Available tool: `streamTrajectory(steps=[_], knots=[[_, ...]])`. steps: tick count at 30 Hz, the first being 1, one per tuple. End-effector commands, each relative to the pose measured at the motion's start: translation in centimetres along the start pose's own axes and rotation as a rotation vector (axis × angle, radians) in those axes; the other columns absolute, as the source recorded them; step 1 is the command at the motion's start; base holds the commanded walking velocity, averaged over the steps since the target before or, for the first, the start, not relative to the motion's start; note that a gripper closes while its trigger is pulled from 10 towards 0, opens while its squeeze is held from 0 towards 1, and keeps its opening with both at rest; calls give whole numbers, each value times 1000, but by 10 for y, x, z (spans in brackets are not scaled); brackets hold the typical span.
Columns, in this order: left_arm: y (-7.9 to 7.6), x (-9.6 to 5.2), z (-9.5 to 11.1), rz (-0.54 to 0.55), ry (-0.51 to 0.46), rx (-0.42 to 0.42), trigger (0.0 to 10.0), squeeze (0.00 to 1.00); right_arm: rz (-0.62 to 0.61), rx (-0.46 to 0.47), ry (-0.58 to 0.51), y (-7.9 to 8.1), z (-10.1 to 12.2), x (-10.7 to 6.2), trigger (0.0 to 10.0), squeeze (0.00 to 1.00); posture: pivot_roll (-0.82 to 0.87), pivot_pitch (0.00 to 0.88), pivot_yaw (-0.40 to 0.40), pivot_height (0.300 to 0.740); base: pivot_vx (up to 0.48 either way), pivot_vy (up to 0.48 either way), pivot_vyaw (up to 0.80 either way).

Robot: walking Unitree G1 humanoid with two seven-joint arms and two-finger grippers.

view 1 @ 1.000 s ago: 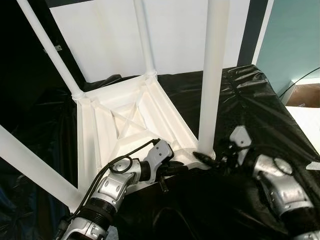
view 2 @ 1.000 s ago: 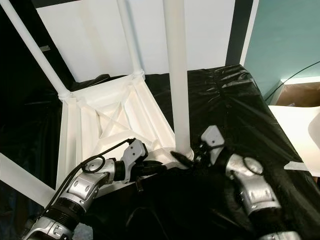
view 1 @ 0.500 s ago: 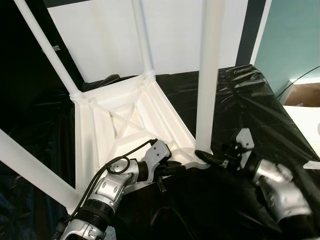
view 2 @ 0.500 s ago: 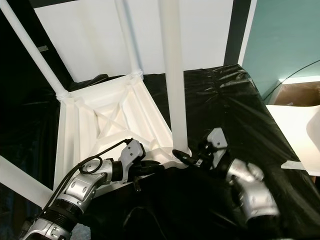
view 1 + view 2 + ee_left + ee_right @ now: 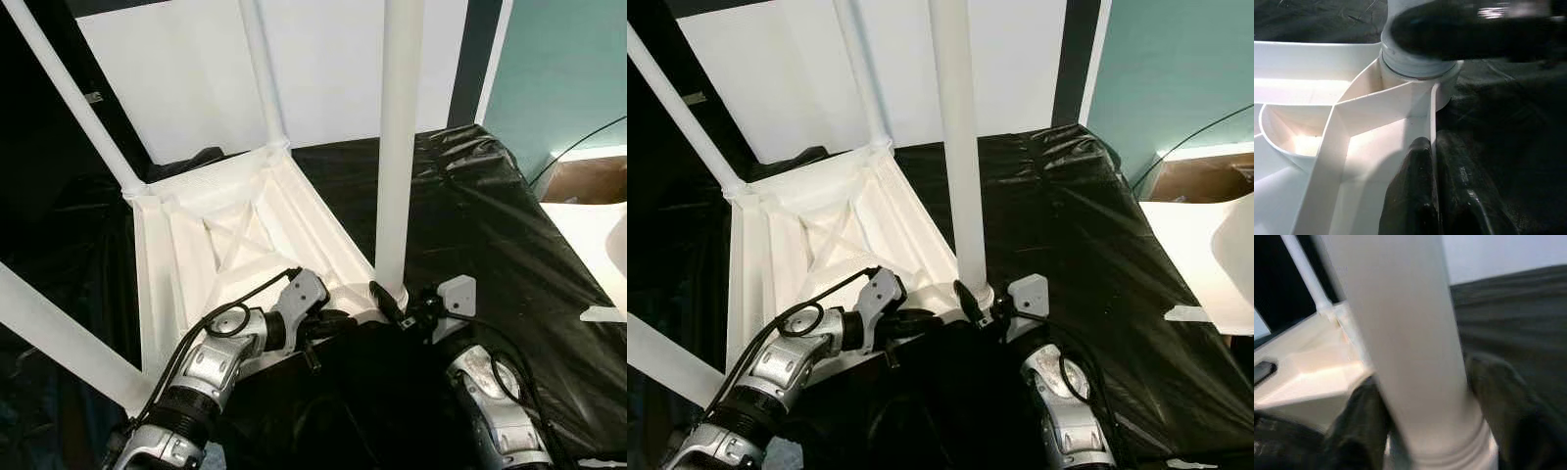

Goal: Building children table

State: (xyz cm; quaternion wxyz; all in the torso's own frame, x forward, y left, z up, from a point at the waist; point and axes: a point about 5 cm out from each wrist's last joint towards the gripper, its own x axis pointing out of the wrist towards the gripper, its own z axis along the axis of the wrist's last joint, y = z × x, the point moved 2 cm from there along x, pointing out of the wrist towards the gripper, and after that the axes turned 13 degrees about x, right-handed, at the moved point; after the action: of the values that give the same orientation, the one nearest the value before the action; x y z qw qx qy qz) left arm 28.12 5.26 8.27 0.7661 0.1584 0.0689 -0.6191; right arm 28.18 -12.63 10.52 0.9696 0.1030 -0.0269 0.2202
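- The children's table (image 5: 225,240) lies upside down on a desk (image 5: 509,225) covered in black plastic sheeting, its ribbed white underside facing up.
- Four white legs stand in its corners: the far left leg (image 5: 73,103), the far right leg (image 5: 263,78), the near left leg (image 5: 59,333) and the near right leg (image 5: 397,147). By my reading the assembly is nearly finished.
- What seems left is seating or tightening the near right leg in its corner socket (image 5: 1418,66); whether it is fully home I cannot tell.
- The right tool (image 5: 390,305) has its two black fingers (image 5: 1364,426) spread around the base of that leg, one on each side, touching or almost touching it.
- The left tool (image 5: 338,328) is pressed together on the thin rim of the tabletop just beside the same corner, steadying it.
- The worked corner sits near the desk's front edge, close to the robot; the tabletop's left side reaches toward dark space where the desk's limit cannot be made out.
- To the right lies an open stretch of wrinkled sheeting, so the right arm has free room there; a white wall panel (image 5: 323,69) stands behind the far legs.
- The two tools are close together at one corner, leaving little room between them.
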Motion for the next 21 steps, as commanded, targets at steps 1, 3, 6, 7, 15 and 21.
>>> streamTrajectory(steps=[1, 3, 6, 7, 15, 21], knots=[[-25, 5, -24, -98, 25, -116, 10000, 0, -8, 30, 34, -2, -6, 0, 10000, 1000, -36, 0, 83, 740, 0, 0, 0], [-24, 6, -24, -99, 24, -114, 10000, 0, 56, 9, 65, 2, -7, 2, 10000, 1000, -37, 0, 82, 740, 0, 0, 0], [-27, 5, -26, -98, 23, -122, 10000, 0, 127, -113, 96, -9, 4, 8, 10000, 0, -40, 0, 78, 740, 0, 0, 0], [-28, 5, -26, -98, 23, -125, 10000, 0, 139, -132, 99, -13, 8, 9, 10000, 0, -40, 0, 78, 740, 0, 0, 0], [-28, 8, -26, -99, 19, -128, 10000, 0, 327, -273, 193, -34, 25, 11, 10000, 0, -44, 0, 67, 740, 0, 0, 0], [-27, 10, -24, -89, 11, -126, 10000, 0, 458, -204, 272, -34, 32, 7, 0, 0, -36, 0, 55, 740, 0, 0, 0]])
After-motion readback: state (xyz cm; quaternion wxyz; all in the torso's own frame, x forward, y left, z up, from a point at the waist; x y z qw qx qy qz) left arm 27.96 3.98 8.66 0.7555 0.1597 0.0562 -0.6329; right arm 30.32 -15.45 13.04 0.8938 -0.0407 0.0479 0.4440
